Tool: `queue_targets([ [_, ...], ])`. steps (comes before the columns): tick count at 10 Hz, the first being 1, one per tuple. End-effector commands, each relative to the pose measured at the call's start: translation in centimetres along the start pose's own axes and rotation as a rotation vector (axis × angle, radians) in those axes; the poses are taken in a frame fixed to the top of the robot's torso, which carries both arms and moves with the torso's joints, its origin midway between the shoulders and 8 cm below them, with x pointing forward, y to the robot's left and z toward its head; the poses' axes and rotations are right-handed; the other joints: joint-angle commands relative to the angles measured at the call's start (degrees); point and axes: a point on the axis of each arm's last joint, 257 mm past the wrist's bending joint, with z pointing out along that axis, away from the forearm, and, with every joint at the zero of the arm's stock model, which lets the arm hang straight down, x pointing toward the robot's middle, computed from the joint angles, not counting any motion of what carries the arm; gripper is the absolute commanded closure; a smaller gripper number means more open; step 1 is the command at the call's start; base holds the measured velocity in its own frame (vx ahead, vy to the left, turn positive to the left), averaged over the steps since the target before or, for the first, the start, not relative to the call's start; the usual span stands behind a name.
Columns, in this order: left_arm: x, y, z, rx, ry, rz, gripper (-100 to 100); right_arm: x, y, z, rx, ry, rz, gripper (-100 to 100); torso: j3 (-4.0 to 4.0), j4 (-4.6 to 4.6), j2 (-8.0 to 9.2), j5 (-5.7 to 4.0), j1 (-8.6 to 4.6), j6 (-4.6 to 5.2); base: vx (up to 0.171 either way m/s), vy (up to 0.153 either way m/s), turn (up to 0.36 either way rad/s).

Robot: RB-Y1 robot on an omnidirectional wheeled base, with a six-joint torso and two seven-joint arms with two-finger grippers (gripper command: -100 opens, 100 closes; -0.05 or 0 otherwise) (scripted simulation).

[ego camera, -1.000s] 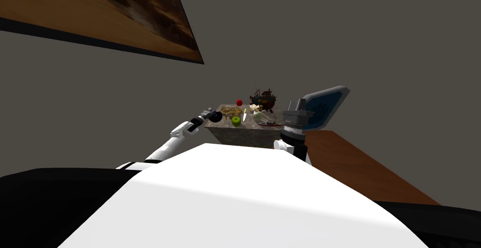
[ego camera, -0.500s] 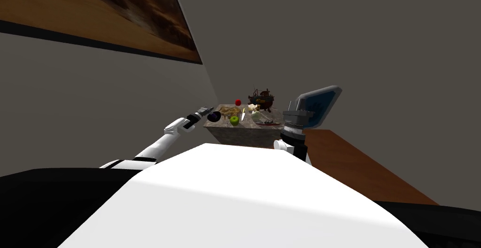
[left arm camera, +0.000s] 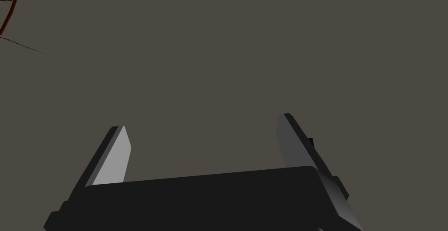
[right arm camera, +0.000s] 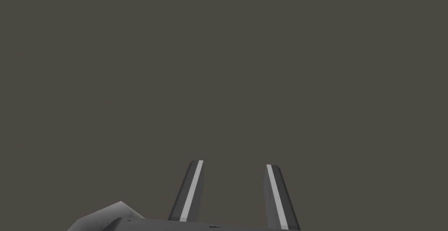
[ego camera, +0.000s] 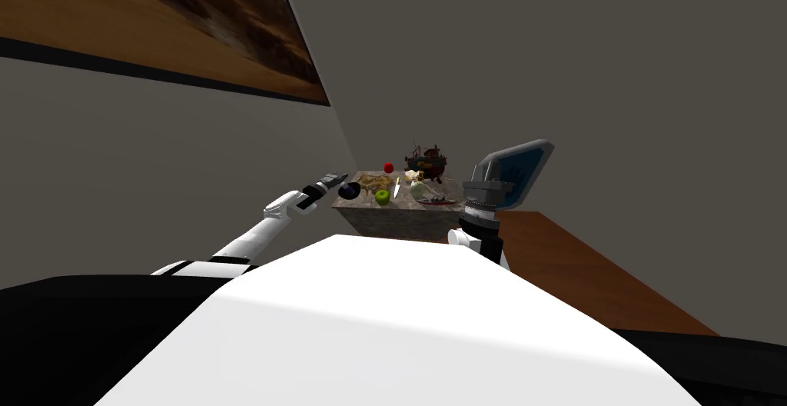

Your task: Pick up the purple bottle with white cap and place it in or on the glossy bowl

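A small stone-topped table (ego camera: 369, 206) stands ahead in the head view. On its near left corner lies a dark glossy bowl with something purplish in it, likely the bottle (ego camera: 350, 191); its cap is too small to make out. A pale lumpy thing (ego camera: 420, 190) sits near the table's middle right. My left gripper (ego camera: 337, 178) hovers just left of the bowl, apart from it. In the left wrist view the left gripper (left arm camera: 204, 123) is open with nothing between its fingers. My right gripper (ego camera: 483, 171) is raised at the table's right side, and the right gripper (right arm camera: 235, 164) stands open and empty.
The table also holds a green apple (ego camera: 382, 198), a red apple (ego camera: 389, 167), a knife (ego camera: 396, 188), a dark plate (ego camera: 439, 201) and a dark red ornament (ego camera: 425, 163). A blue-screened device (ego camera: 519, 172) stands behind my right arm, above a brown floor (ego camera: 584, 271).
My left arm has drawn back to the left, off the dark bowl, which stays on the table corner. The head view has shifted slightly.
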Motion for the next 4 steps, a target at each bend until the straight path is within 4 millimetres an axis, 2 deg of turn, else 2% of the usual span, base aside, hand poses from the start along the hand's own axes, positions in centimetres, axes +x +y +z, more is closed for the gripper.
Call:
queue_targets([
  [1,0.0,0.0,0.0,0.0,0.0,0.0,0,0.0,0.0,0.0,0.0,0.0,0.0,0,0.0,0.0,0.0,0.0,0.0,0.0,0.0,0.0,0.0],
  [4,0.0,0.0,0.0,0.0,0.0,0.0,0,0.0,0.0,0.0,0.0,0.0,0.0,0,0.0,0.0,-0.01,0.0,0.01,0.0,0.0,0.0,0.0],
])
